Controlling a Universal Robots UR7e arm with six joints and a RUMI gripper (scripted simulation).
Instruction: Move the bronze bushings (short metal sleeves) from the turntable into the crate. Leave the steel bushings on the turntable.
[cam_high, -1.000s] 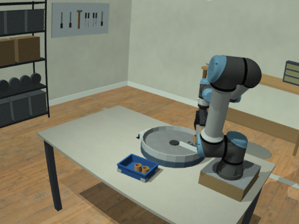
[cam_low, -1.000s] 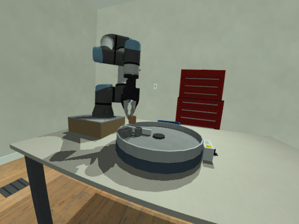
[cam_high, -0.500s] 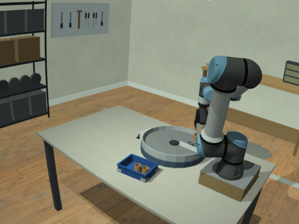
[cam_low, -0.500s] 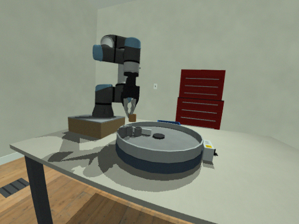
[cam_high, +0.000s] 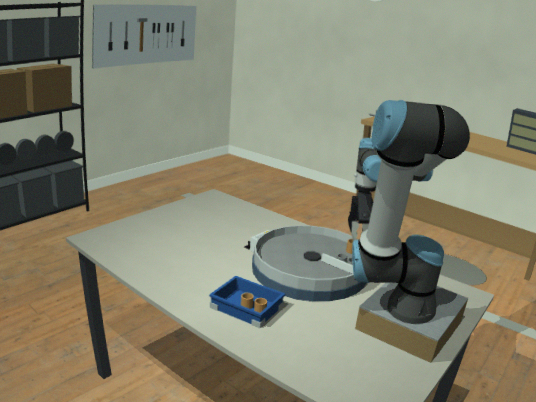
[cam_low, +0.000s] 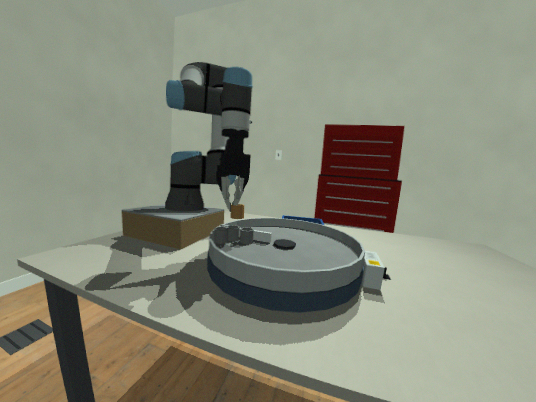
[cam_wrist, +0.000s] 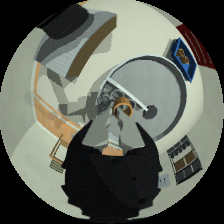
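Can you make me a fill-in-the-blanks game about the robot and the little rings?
1. The end effector is shut on a ____ bushing.
2. The blue crate already has ____ bronze bushings inside.
3. The held bushing hangs ____ the rim of the turntable.
4. The bushings resting on the turntable are the colour ____.

Missing words: bronze; two; above; grey

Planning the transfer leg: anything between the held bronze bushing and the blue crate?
Nothing visible blocks it. The gripper holds the bronze bushing lifted above the grey turntable's rim; the grey steel bushings sit lower. The blue crate lies beyond, open-topped, already holding two bronze bushings.
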